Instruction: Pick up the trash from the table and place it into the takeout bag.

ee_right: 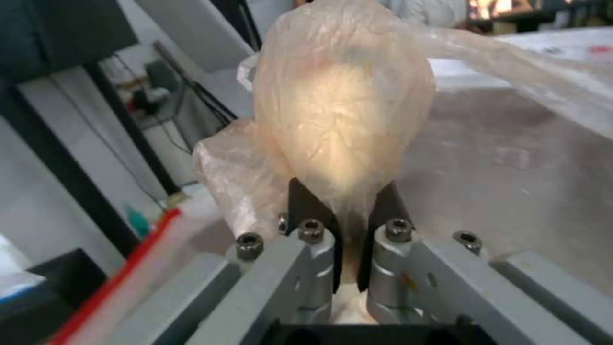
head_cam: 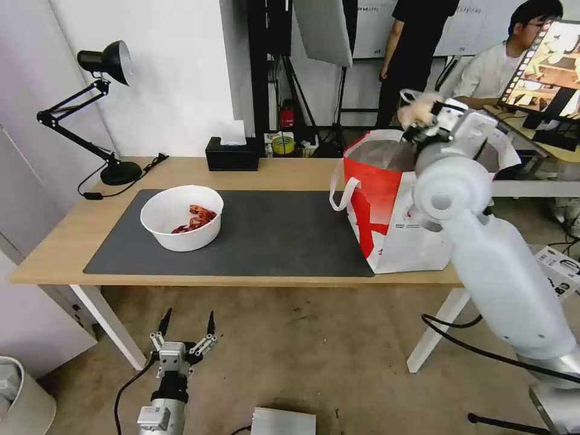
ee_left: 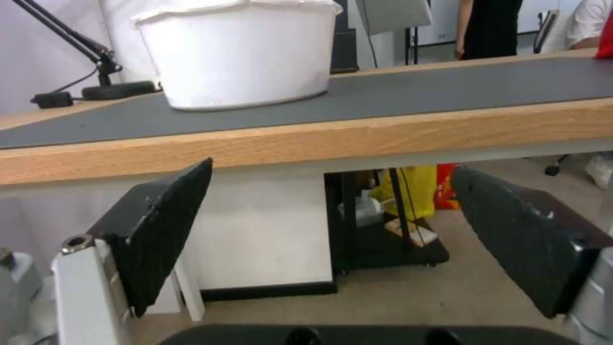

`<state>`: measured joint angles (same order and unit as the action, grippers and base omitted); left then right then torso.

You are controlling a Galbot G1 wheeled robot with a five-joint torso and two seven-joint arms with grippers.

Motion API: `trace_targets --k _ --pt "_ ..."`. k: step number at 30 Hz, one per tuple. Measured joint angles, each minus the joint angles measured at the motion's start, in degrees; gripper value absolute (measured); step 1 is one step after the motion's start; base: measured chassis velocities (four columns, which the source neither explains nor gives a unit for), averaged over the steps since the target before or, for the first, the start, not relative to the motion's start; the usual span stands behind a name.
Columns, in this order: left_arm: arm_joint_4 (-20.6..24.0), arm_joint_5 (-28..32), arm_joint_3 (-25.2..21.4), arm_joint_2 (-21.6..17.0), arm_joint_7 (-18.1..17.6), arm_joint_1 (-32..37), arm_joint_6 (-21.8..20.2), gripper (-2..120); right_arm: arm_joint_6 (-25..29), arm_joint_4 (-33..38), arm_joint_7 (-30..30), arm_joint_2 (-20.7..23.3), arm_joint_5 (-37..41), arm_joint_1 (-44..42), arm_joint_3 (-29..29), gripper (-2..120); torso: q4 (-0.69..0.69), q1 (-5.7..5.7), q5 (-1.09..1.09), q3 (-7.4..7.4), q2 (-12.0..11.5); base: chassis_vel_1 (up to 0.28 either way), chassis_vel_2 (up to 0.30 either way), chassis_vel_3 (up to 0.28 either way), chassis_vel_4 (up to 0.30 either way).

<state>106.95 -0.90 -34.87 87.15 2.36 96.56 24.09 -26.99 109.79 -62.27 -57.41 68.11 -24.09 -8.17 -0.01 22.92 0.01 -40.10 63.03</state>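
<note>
Hanging low before the table (head_cam: 290, 172) edge, left gripper (head_cam: 187, 329) with two black ribbed fingers (ee_left: 163, 227) spread wide, gripping nothing. Sitting on the dark grey mat (head_cam: 272, 232), one white round bowl (head_cam: 181, 217) holding red shell scraps. Standing farther right, one takeout bag (head_cam: 386, 211), white-and-red, foil inside. Pinching one small clear bag (ee_right: 342, 124), crinkled film around a beige lump, right gripper (head_cam: 426, 118) closed tight above the bag's mouth.

Even, bright indoor light, soft shadows; wrist views blurred, head view edge-warped.
</note>
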Motion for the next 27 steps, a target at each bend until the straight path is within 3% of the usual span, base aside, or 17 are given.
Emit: trace_targets --k 8,20,22,26,27 --pt "0.0 -0.3 0.3 0.3 0.0 0.2 0.2 100 -1.4 0.7 -0.8 1.2 1.7 -2.1 -1.2 3 0.0 0.0 -0.01 0.0 0.0 0.0 0.0 0.0 0.0" --pt "-0.4 -0.5 0.6 0.4 0.0 0.0 0.3 100 -1.2 1.2 -0.5 1.4 2.0 -4.0 -2.3 46 0.01 0.0 -0.01 0.0 0.0 0.0 0.0 0.0 0.0" --pt "-0.6 -0.5 0.6 0.4 0.0 -0.2 0.3 100 -1.2 1.2 -0.5 1.5 2.0 -4.0 -2.4 58 0.01 0.0 -0.01 0.0 0.0 0.0 0.0 0.0 0.0" --pt "-0.6 -0.5 0.7 0.3 0.0 -0.3 0.3 100 -0.4 1.5 0.4 1.5 2.0 -3.8 -2.4 67 0.0 0.0 -0.01 0.0 0.0 0.0 0.0 0.0 0.0" --pt "-0.7 -0.5 0.7 0.3 0.0 -0.3 0.3 100 1.2 1.8 2.2 1.6 1.3 -3.6 -2.3 75 0.0 0.0 -0.01 0.0 0.0 0.0 0.0 0.0 0.0"
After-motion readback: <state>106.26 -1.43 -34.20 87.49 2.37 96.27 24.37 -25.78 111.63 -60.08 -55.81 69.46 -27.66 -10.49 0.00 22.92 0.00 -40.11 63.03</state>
